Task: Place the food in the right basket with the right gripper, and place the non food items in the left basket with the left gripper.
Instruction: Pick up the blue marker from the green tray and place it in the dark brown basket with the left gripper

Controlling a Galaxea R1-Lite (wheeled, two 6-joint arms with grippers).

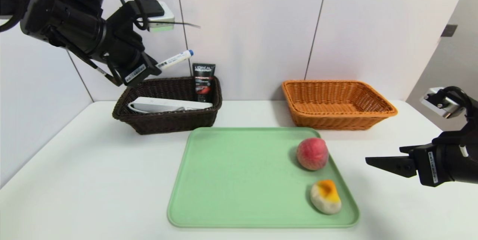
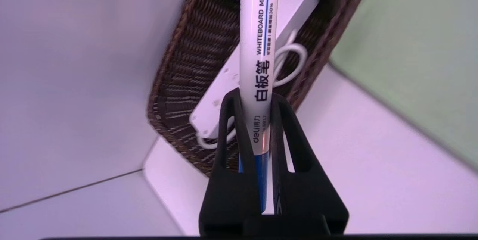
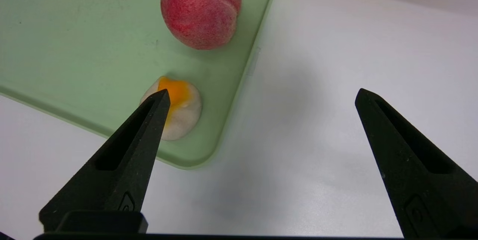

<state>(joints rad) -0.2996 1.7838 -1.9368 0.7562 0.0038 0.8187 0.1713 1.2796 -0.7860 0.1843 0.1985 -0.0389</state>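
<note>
Marker pen (image 2: pixel 258 46) is what the left gripper (image 2: pixel 254 105) is clenched on, pinched near the pen's blue tail end so that most of the white barrel sticks out past the fingertips. From where I stand the gripper hangs high at the near left corner of the left basket (image 1: pixel 168 120), with the pen's capped tip (image 1: pixel 189 52) reaching over the basket's inside. The power strip (image 1: pixel 168 105) already lies along the basket floor, its cord looped beside it, and the black tube (image 1: pixel 203 83) stands against the back right wall.

To drop the pen well, I'd say the gripper should come down lower and a little further over the middle before letting go; released from this height, a round barrel could bounce off the power strip or roll out over the flared rim. Laying it roughly parallel to the strip looks safest.

Room is decent: the wall stands just behind the basket, so the pen tip has little slack that way, but the near side and the counter (image 1: pixel 93 180) to the left are open.

The right gripper (image 3: pixel 261 98) waits with its fingers spread wide, low over the counter beside the right edge of the green tray (image 1: pixel 242 180). On that tray sit the peach (image 1: pixel 312 153) and the pale lump (image 1: pixel 325 196), near each other; the right basket (image 1: pixel 336 120) stands behind the tray, with nothing visible in it.
</note>
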